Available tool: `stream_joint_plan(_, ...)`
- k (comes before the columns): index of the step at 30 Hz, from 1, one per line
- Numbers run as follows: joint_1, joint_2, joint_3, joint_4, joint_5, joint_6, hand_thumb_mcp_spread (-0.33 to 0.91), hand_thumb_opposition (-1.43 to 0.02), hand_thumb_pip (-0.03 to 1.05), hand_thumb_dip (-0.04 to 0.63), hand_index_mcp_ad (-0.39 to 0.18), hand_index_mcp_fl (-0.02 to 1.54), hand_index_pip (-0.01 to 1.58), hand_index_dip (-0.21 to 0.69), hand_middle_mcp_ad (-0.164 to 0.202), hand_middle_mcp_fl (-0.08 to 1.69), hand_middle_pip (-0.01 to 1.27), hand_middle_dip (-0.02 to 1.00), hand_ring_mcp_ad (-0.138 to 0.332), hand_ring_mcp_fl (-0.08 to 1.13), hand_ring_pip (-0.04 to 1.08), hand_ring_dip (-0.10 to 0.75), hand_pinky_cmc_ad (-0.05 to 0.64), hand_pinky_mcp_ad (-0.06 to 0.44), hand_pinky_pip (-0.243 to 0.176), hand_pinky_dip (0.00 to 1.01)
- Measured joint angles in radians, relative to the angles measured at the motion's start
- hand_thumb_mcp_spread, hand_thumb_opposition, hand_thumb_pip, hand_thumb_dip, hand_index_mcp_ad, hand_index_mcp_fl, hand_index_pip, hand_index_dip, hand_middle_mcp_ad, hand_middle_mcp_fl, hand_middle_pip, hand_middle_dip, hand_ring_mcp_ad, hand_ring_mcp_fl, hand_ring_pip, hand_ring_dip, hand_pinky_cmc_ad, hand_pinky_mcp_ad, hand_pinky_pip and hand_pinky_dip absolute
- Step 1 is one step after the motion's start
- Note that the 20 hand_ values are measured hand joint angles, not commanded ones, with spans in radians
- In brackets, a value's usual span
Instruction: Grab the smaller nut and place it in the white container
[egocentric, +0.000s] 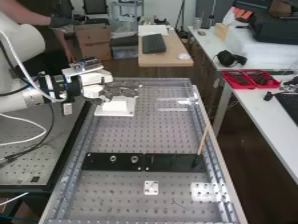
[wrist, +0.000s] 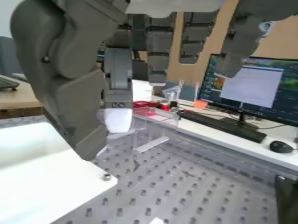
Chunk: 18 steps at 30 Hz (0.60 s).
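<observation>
Two parts stand on the flat black bar (egocentric: 175, 162), the larger silvery round metal nut (egocentric: 113, 158) and the round metal bearing (egocentric: 134, 159) beside it. The dark grey robot hand (egocentric: 122, 89) is over the white box-like container (egocentric: 118, 105) on the bench (egocentric: 120, 135). Whether the hand is apart, together or clamped on anything cannot be told, and the whereabouts of the smaller nut are just as uncertain. Near a corner of the container's flat white edge sits a small round metal piece (wrist: 106, 176) — fixing or nut, the view does not settle it.

The position suggests the placing step, either about to be made or just made. If the nut is in the hand, the next move calls for centring over the container's hollow and a low, gentle release — a careless one could leave it on the flat edge.
</observation>
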Motion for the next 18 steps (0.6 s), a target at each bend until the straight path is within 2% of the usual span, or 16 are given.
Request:
stream_joint_plan(9, 0.088, -0.016, 0.029, -0.036, -0.036, 0.002, 0.43, -0.94, 0.61, 0.202, -0.157, 0.43, 1.52, 0.192, 0.058, 0.25, 0.12, 0.24, 0.105, 0.01, 0.1, 0.127, 0.363, 0.276, 0.037, 0.16)
stream_joint_plan(18, 0.144, -0.039, 0.046, -0.061, -0.057, 0.016, 0.43, -0.94, 0.61, 0.202, -0.157, 0.43, 1.52, 0.192, 0.058, 0.25, 0.12, 0.24, 0.105, 0.01, 0.1, 0.127, 0.363, 0.272, 0.037, 0.16)
